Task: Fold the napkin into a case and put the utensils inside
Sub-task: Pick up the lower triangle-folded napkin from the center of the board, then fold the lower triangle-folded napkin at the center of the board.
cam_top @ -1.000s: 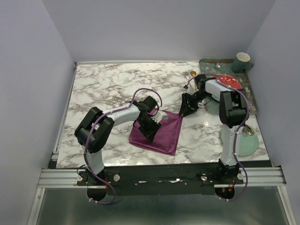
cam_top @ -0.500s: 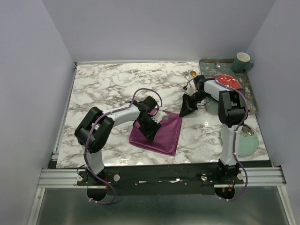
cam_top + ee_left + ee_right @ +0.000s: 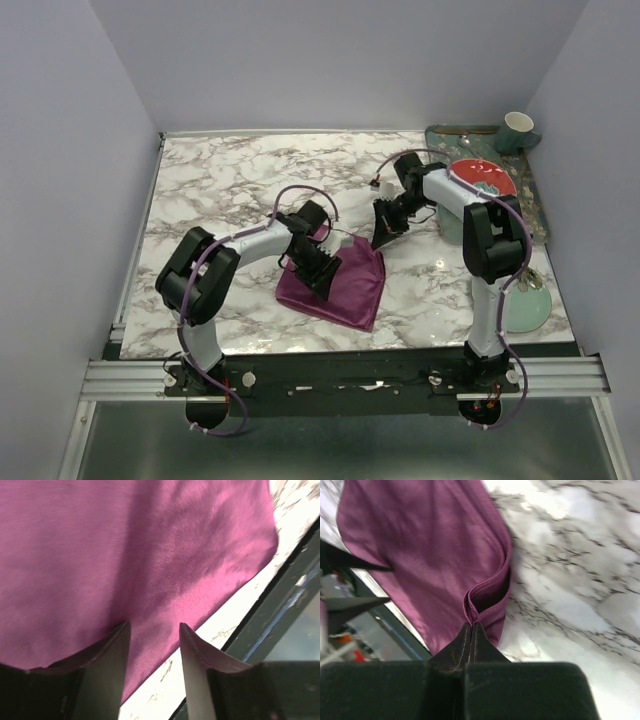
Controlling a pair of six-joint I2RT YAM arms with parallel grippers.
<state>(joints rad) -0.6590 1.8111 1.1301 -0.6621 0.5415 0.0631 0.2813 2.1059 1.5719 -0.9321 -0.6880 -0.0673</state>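
Note:
The plum-purple napkin point(image 3: 352, 290) lies folded on the marble near the table's front middle. It also shows in the left wrist view point(image 3: 125, 555) and the right wrist view point(image 3: 420, 545). My right gripper point(image 3: 380, 238) is shut on the napkin's far right hem point(image 3: 471, 625), and the edge there is pinched up into a small loop. My left gripper point(image 3: 320, 270) is open with its jaws apart, low over the napkin's left part point(image 3: 152, 625). I cannot make out the fork or the spoon. The right arm covers the spot by the tray.
A dark green tray point(image 3: 535, 215) at the back right holds a red plate point(image 3: 485, 175) and a cup point(image 3: 518, 128). A pale green plate point(image 3: 528, 308) sits at the front right behind the right arm. The table's front edge point(image 3: 280, 600) is close to the napkin.
The right arm has moved slightly left while pinching the napkin's far right corner, and that edge has bunched inward. The left gripper has opened wider over the cloth.

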